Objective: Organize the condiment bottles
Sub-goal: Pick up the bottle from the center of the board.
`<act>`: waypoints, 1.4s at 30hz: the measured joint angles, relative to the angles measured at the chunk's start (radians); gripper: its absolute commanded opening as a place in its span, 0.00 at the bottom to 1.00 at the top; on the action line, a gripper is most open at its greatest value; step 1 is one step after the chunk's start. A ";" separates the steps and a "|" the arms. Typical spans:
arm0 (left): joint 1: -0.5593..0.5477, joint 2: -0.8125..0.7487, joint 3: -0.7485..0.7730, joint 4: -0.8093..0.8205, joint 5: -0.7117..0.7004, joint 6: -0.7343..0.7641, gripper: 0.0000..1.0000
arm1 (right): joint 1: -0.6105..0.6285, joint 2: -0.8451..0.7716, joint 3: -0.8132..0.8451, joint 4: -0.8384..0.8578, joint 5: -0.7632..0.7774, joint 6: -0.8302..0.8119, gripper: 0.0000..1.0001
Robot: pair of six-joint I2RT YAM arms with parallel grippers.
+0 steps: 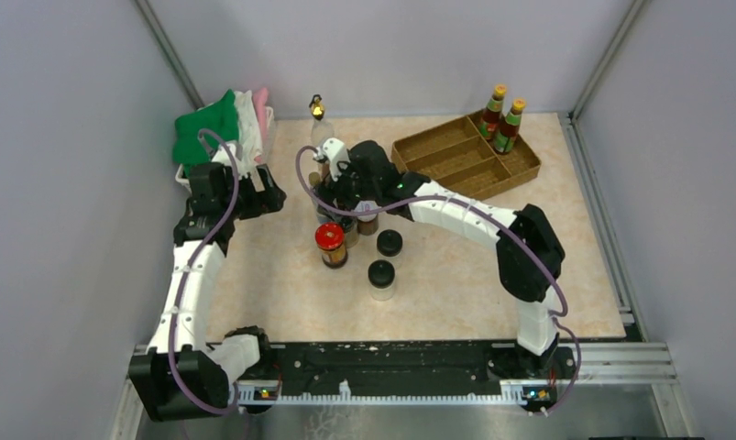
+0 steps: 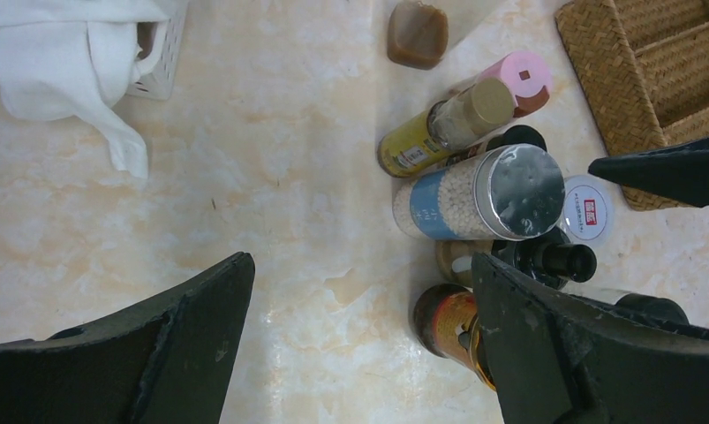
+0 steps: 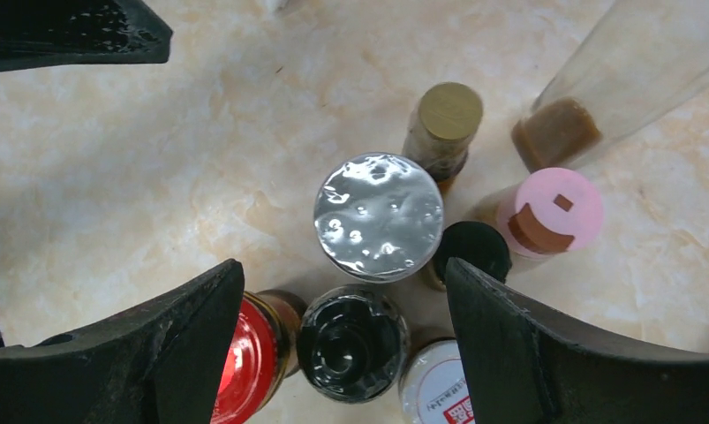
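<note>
The pale marbled worktop [image 1: 455, 302] carries everything. At its far right lies a brown woven tray [image 1: 442, 148], with two yellow-capped bottles [image 1: 503, 117] upright in its far-right compartment. At the far left a white basket [image 2: 161, 75] holds a green cloth [image 1: 203, 126] and a white cloth [image 2: 59, 62] that spills over its rim.

The other condiment bottles stand clustered at the worktop's middle. In the top view the right arm stretches across them and hides most. A tall clear bottle [image 1: 319, 128] stands at the far side. A red-capped jar [image 1: 330, 240] and two black-capped jars [image 1: 386, 258] stand on the near side.

The right fingers [image 3: 183, 344] hang spread above the cluster, gripping nothing. Below them a silver-capped jar [image 3: 379, 216] is packed between a gold-capped bottle [image 3: 450, 113], a pink-capped bottle [image 3: 549, 212] and a black-topped bottle [image 3: 350, 344].

The left fingers [image 2: 192, 344] are wide open over bare worktop, just left of the cluster.

The silver-capped jar has a blue label, and the gold-capped bottle a yellow one. A white cap [image 2: 586, 209] bears a red patch. The print on all three is too small to read.
</note>
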 measured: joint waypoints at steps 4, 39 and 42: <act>0.000 0.000 -0.014 0.008 0.010 0.000 0.99 | 0.021 0.016 0.003 -0.008 -0.005 -0.007 0.84; 0.000 -0.001 -0.028 0.024 0.061 0.000 0.98 | 0.039 0.171 0.053 0.099 0.077 0.026 0.18; 0.000 -0.003 -0.028 0.025 0.061 0.000 0.98 | 0.039 0.147 0.036 0.080 0.078 0.027 0.15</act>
